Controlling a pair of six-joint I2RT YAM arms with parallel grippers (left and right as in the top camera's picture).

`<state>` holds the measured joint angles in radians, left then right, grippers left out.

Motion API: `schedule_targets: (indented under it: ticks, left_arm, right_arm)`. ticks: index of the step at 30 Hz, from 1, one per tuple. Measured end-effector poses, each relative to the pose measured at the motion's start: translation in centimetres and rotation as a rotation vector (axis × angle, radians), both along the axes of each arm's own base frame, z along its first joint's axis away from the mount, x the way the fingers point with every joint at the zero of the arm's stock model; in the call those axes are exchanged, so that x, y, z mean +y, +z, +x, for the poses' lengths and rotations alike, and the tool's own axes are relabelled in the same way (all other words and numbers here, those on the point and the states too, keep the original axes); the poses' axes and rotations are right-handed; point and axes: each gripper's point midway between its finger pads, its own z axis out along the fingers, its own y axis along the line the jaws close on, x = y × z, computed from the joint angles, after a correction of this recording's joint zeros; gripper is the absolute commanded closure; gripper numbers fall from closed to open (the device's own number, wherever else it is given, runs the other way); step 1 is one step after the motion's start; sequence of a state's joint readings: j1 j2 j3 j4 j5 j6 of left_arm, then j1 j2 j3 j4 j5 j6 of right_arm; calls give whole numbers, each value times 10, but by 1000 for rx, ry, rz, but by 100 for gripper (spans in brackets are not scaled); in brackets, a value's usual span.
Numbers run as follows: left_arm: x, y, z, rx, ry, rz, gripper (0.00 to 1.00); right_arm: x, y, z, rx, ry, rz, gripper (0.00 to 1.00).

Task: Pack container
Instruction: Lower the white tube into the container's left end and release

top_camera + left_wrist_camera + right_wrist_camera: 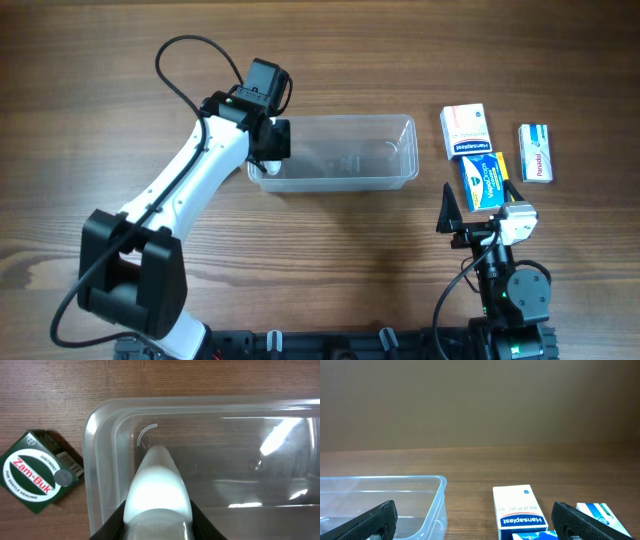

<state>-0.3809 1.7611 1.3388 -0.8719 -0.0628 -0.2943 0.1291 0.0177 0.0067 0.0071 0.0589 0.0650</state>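
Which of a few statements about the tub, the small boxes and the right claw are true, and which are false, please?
The container holds no boxes. True.
The green Zam-Buk box lies inside the container. False: it lies on the table, outside it.
The right claw is open. True.
The Hansaplast box is gripped by the right claw. False: it lies free on the table.
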Motion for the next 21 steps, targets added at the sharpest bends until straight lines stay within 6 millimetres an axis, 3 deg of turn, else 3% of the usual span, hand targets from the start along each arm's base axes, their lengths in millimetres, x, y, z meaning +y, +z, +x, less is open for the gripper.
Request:
schedule_targets:
  ticks: [21]
  left_arm:
    - [6, -9, -5, 12, 5, 25, 96]
  right_arm:
    - [0, 0, 0, 0, 0, 0, 0]
